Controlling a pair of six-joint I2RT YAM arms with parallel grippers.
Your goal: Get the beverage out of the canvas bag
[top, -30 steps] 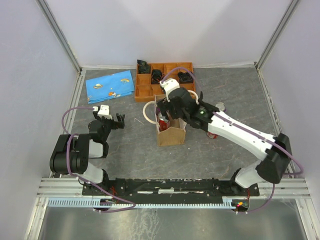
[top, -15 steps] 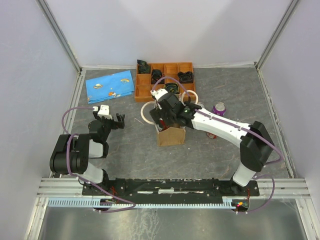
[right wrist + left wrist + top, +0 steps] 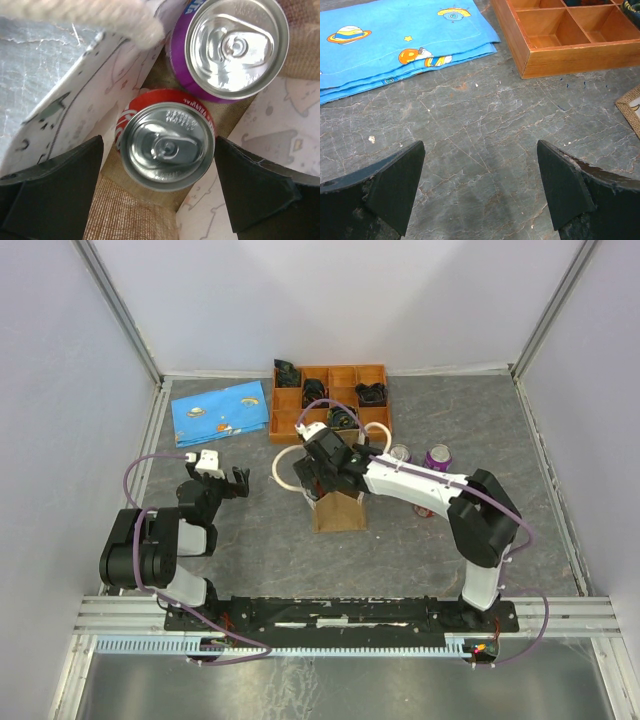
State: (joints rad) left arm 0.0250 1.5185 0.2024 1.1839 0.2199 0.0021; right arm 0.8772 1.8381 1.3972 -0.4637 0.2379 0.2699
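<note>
Bright, even overhead light — shadows on the table [image 3: 250, 540] are soft and short. Top view sharp; walls splay toward the corners. Right wrist view: glare on the lids of the red can [image 3: 167, 146] and the purple can [image 3: 235, 47]; rope handle [image 3: 100, 17] at the top edge blurred — out of focus.

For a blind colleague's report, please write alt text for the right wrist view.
Looking down into the canvas bag, the open right hand straddles a red can. A purple can stands beside it, and a white rope handle crosses the top left.
</note>
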